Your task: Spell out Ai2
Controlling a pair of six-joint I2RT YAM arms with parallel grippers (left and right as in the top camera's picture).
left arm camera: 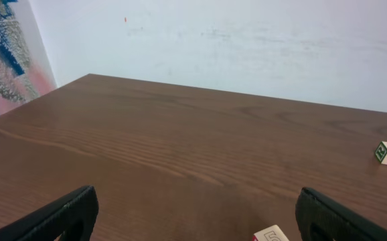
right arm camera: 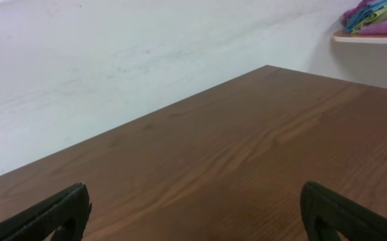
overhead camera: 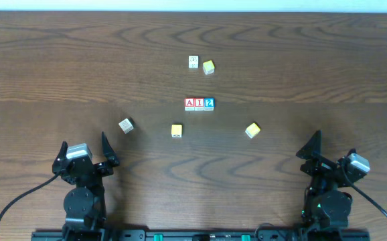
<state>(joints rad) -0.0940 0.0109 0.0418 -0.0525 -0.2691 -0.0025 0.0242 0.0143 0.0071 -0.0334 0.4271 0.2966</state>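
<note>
A block [overhead camera: 189, 103] red | I block [overhead camera: 199, 103] red | 2 block [overhead camera: 209, 103] blue | table [overhead camera: 314, 60] brown woodgrain

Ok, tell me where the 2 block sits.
Overhead view: the 2 block sits near the middle of the table, against the right side of the I block.

The A block [overhead camera: 189, 103], I block [overhead camera: 199, 103] and 2 block [overhead camera: 209, 103] touch in a row.
</note>
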